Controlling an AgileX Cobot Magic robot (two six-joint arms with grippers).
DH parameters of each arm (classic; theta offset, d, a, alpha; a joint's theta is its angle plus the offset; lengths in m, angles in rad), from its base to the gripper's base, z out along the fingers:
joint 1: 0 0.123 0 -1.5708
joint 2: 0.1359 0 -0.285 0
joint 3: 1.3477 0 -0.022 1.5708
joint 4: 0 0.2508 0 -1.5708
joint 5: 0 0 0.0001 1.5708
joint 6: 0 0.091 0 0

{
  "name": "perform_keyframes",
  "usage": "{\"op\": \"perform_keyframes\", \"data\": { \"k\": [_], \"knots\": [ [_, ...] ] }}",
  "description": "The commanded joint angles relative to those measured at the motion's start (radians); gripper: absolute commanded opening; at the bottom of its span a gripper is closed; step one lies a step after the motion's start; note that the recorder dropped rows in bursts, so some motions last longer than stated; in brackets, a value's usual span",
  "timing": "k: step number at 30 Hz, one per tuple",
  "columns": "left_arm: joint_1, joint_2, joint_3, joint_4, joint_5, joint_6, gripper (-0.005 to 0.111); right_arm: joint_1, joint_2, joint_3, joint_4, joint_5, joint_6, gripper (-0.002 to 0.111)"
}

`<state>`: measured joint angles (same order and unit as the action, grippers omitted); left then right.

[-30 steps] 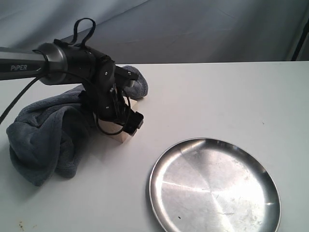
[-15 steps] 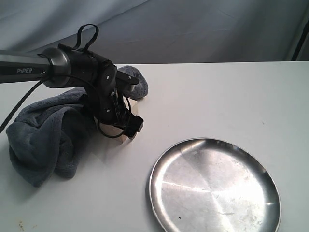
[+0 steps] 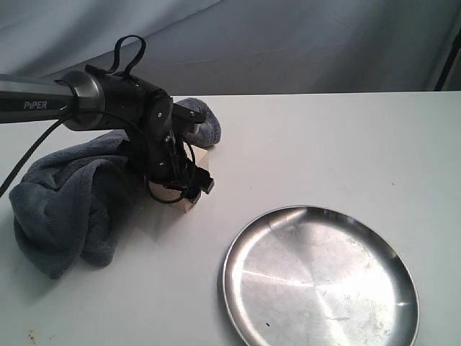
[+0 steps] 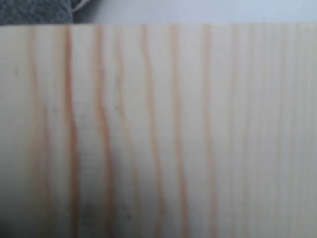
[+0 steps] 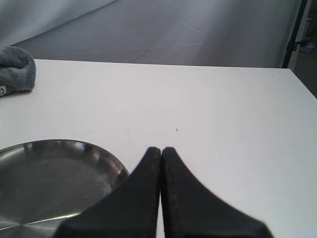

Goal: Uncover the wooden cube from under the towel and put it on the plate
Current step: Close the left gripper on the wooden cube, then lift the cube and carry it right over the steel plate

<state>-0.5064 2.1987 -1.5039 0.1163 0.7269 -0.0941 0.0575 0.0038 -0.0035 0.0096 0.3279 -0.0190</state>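
Pale wooden cube (image 3: 189, 208) left of centre beneath left gripper (image 3: 189, 184), its grip unclear, towel (image 3: 65, 194) far left, right gripper (image 5: 161, 151) pressed together, steel plate (image 3: 320, 277) lower right.

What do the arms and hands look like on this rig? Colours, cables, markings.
Left arm: dark grey tube, white PiPER lettering, black wrist, loose black cable and a strap loop. Left hand is black. Right hand: two matte black tapered fingers.

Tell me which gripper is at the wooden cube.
The left gripper, down over the wooden cube beside the towel; the right gripper is shut near the plate.
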Motion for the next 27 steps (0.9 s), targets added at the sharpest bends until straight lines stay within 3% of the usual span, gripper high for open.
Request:
{"op": "perform_keyframes", "data": {
  "k": [1, 7, 21, 27],
  "knots": [
    [-0.004, -0.008, -0.002, -0.002, -0.01, -0.007, 0.015, 0.003, -0.004, 0.004, 0.0, -0.01, 0.001, 0.0],
    [-0.004, -0.065, -0.002, -0.002, -0.011, -0.001, 0.0, 0.003, -0.004, 0.004, 0.0, -0.01, 0.001, 0.0],
    [-0.01, -0.151, -0.002, -0.003, 0.024, 0.025, 0.0, 0.003, -0.004, 0.004, 0.0, -0.01, 0.001, 0.0],
    [-0.067, -0.163, -0.002, -0.002, 0.037, 0.074, 0.0, 0.003, -0.004, 0.004, 0.0, -0.01, 0.001, 0.0]
  ]
}}
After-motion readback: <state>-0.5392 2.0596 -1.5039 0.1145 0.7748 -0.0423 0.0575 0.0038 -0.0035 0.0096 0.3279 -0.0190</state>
